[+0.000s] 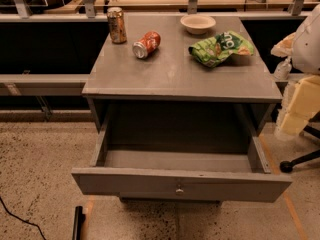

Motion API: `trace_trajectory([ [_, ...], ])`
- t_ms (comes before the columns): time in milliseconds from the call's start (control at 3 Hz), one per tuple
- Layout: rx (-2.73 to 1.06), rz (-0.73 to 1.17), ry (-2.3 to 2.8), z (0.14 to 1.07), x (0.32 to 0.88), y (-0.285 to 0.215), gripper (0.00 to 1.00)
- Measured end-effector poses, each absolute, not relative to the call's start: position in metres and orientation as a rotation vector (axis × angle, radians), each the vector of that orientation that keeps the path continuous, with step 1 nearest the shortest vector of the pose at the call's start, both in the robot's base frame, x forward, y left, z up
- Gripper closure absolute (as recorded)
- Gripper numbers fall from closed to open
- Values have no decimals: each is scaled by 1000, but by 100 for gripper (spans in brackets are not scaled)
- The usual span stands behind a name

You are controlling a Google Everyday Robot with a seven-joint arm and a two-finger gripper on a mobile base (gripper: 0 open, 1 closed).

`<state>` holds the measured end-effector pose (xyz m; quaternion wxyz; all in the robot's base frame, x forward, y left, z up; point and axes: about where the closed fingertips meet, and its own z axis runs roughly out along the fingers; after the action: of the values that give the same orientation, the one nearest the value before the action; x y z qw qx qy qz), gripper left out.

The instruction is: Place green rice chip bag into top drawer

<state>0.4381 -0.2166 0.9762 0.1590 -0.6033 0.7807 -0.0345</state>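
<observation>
Green rice chip bag [220, 48] is lying at 1 o'clock, lettering unreadable; top drawer [180, 183] is sitting open; gripper [286, 66] at 3 o'clock, state untellable.

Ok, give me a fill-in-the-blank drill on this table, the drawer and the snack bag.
1. The green chip bag lies on the table, next to the white ___.
2. The drawer stands ___, not shut.
3. The red soda can lies on its ___, while the other can stands upright.
The end effector is in view at the right edge.
Missing words: bowl; open; side.
</observation>
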Motion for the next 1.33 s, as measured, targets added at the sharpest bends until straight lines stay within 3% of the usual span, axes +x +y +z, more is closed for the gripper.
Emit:
trace_trajectory([
  [667, -1685, -17, 2178, 975, 457, -220, 0],
  [1333, -1539, 165, 1938, 978, 574, -235, 0],
])
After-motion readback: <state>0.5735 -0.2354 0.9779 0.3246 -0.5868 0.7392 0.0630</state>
